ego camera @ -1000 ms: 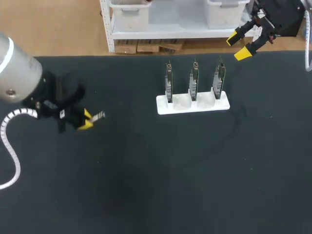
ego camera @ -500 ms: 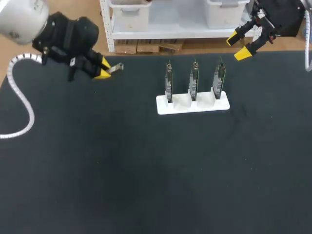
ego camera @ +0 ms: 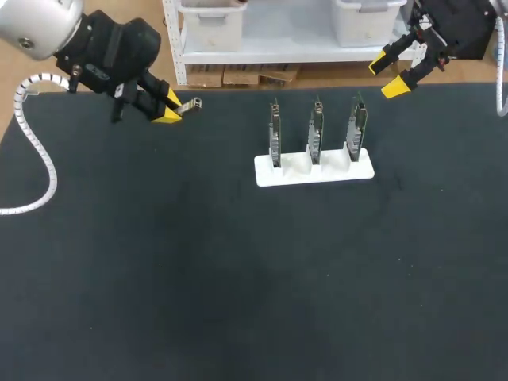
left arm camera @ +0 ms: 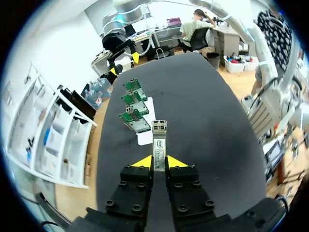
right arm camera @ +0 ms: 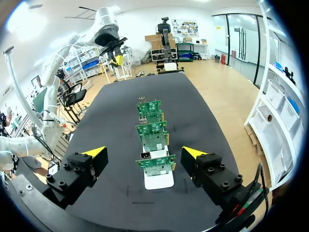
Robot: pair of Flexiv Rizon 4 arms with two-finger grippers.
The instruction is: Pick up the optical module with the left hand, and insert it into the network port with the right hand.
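My left gripper (ego camera: 168, 106) hangs over the table's far left and is shut on the optical module (ego camera: 189, 104), a small silver bar that sticks out past its yellow tips toward the cards. In the left wrist view the module (left arm camera: 159, 143) sits pinched between the fingertips of the left gripper (left arm camera: 159, 162), pointing at the white stand. That stand (ego camera: 314, 170) holds three upright green network cards (ego camera: 316, 130) mid-table. My right gripper (ego camera: 397, 71) is open above the far right edge, empty. In the right wrist view the cards (right arm camera: 153, 137) line up ahead of the right gripper (right arm camera: 142, 153).
The black table mat (ego camera: 238, 278) spreads out in front of the stand. A white coiled cable (ego camera: 32, 151) trails from my left arm at the left edge.
My left arm has risen and swung to the far left of the table with the module in its grip, then edged slightly right. The right arm has stayed still.
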